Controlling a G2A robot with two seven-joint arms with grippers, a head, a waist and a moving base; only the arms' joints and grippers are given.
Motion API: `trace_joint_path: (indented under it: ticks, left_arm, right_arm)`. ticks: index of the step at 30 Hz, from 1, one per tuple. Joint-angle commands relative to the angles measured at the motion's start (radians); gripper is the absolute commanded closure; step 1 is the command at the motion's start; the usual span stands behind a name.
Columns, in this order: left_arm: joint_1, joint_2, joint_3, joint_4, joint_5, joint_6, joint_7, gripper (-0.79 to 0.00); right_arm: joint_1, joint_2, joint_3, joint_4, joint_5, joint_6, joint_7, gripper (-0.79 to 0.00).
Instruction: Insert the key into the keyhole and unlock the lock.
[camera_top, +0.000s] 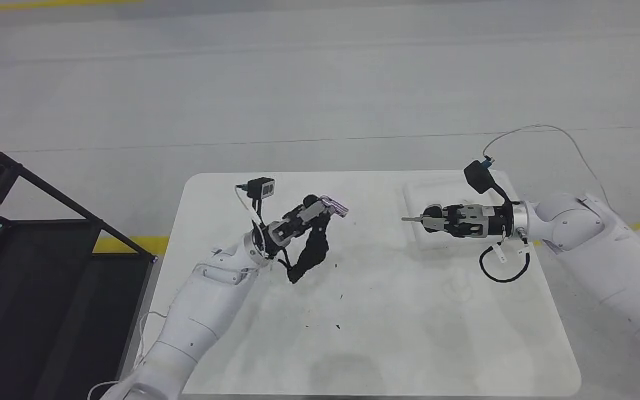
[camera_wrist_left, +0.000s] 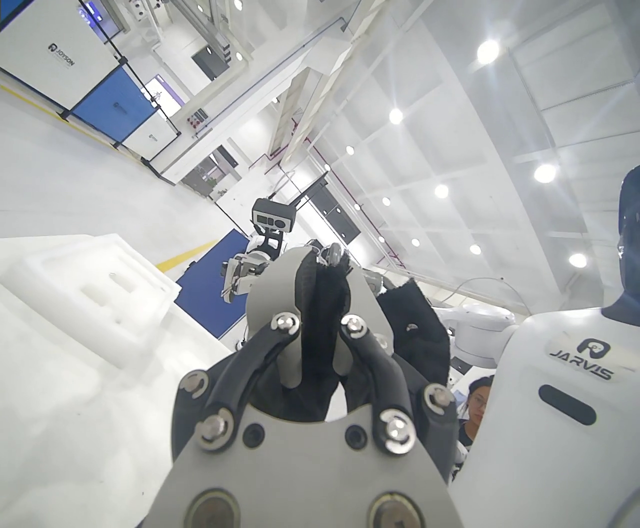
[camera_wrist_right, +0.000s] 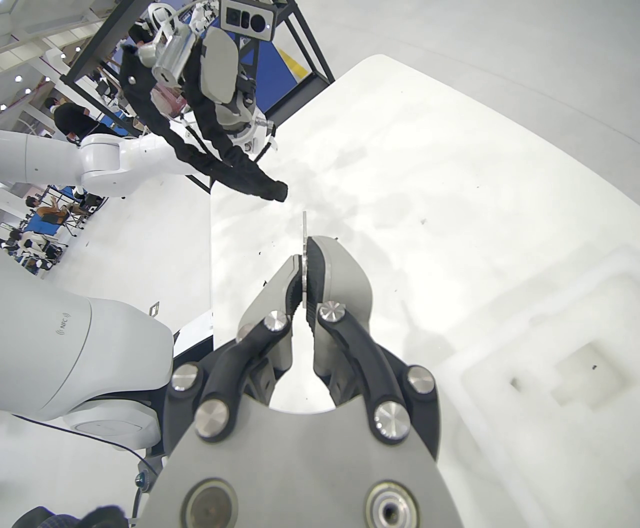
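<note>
Black cloth (camera_top: 311, 256) hangs beside the lock (camera_top: 336, 208).

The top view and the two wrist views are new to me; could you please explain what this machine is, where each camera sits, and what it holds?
It is a two-armed robot at a white table. The top view looks down from above its arms; each wrist view sits behind one gripper. The left gripper is shut on a black cloth strip, with a silver metal padlock beside it. The right gripper pinches a thin flat metal key, apart from the padlock. A white foam tray with moulded recesses lies on the table under the right gripper.
</note>
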Motion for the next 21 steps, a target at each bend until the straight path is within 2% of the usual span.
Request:
trace_joint_path:
  ticks: [1, 5, 21]
  left_arm:
    - [0.011, -0.009, -0.002, 0.026, -0.005, 0.000, -0.049, 0.000]
    - [-0.010, -0.032, -0.009, 0.100, 0.121, 0.000, -0.049, 0.000]
    - [-0.010, -0.032, -0.009, 0.100, 0.121, 0.000, -0.049, 0.000]
  right_arm:
    - [0.000, 0.000, 0.000, 0.000, 0.000, 0.000, 0.000, 0.000]
    - [0.000, 0.000, 0.000, 0.000, 0.000, 0.000, 0.000, 0.000]
    - [0.000, 0.000, 0.000, 0.000, 0.000, 0.000, 0.000, 0.000]
